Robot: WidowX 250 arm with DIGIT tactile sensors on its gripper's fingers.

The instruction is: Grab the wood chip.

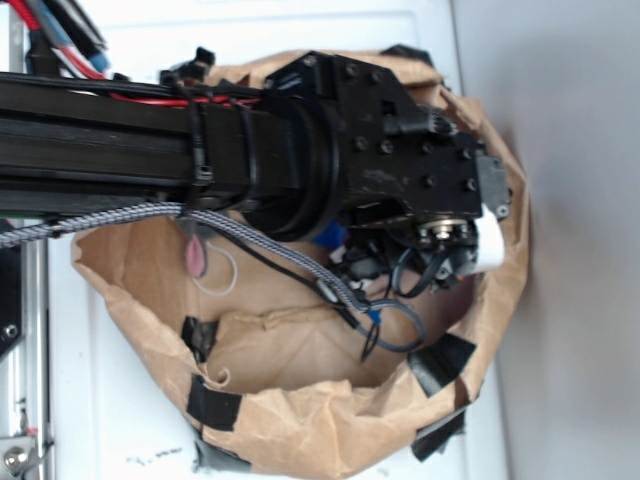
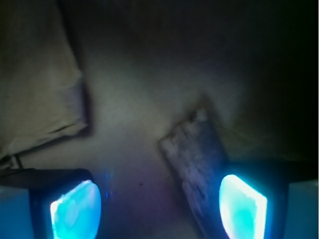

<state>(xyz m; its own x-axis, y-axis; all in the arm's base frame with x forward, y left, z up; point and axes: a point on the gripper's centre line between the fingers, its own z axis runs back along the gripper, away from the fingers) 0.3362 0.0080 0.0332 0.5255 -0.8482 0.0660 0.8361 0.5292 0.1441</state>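
Inside paper bag (image 1: 300,420), pincer (image 2: 159,204) spread wide, holding nothing. Wood chip (image 2: 197,159) lies off-centre on bag floor, against right fingertip (image 2: 242,206). You risk pad landing atop chip, nudging it instead of clamping.

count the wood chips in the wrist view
1. The wood chip lies on the brown paper beside the right fingertip. The arm may hide others.

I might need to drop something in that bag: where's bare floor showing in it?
Wrist view: bare paper between the folded bag wall and the wood chip. The gripper straddles the chip's near end. From outside, the arm crowds the bag's mouth.
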